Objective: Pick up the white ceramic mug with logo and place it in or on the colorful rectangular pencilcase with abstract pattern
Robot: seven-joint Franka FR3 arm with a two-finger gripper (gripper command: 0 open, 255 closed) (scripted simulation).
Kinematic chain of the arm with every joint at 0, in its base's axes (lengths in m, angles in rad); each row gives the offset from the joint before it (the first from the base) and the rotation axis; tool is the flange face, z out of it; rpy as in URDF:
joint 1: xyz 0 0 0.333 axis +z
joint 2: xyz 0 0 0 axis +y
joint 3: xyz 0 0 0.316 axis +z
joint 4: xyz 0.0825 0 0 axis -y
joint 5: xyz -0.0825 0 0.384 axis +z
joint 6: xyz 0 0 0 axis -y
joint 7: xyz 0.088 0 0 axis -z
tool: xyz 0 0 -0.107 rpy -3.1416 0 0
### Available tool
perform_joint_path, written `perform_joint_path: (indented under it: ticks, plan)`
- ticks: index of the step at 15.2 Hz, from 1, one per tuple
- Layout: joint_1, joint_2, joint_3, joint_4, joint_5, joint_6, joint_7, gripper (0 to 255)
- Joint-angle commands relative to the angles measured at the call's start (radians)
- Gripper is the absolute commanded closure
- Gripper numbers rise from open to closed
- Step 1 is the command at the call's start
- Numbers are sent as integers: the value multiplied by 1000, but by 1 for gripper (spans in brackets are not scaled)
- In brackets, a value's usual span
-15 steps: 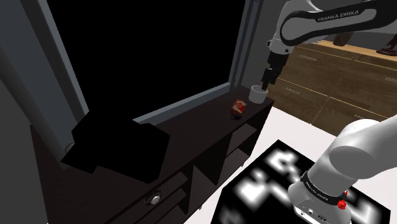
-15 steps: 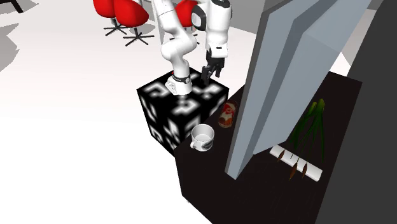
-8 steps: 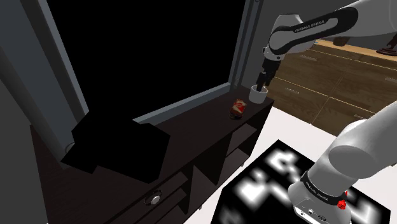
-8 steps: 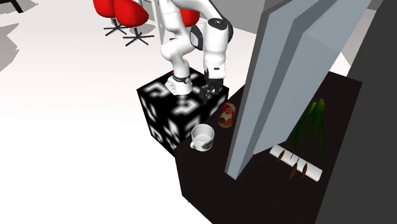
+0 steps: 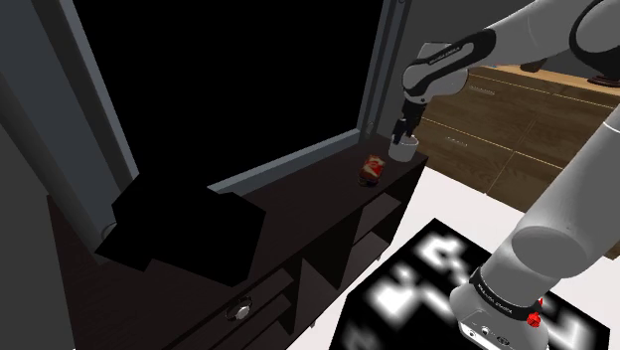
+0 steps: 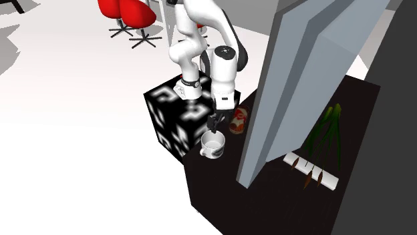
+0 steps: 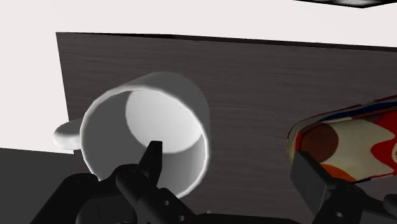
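Your gripper (image 7: 230,162) has come down over the mug (image 7: 170,95), fingers (image 7: 153,160) apart astride its wall, so closing looks next.

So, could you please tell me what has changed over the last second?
The gripper came down from above the stand to the white mug; its open fingers now straddle the rim, one inside, not yet closed. The mug and the colourful object stayed put on the dark cabinet.
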Motion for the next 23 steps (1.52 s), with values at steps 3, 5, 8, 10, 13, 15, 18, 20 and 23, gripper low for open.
perform_joint_path:
  ticks: [3,5,8,10,13,15,18,20,23]
  plan:
    - [-10,70,-7,27,40,45,-36,0]
    - [-12,88,-6,18,50,70,-43,0]
    - [-15,117,-4,8,67,107,-55,0]
    - [-15,122,-3,6,71,114,-57,0]
    - [-15,123,-3,6,71,114,-57,0]
    - [-15,123,-3,6,71,114,-57,0]
    - [-15,123,-3,6,71,114,-57,255]
    - [-15,123,-3,6,71,114,-57,255]
    - [-15,123,-3,6,71,114,-57,255]
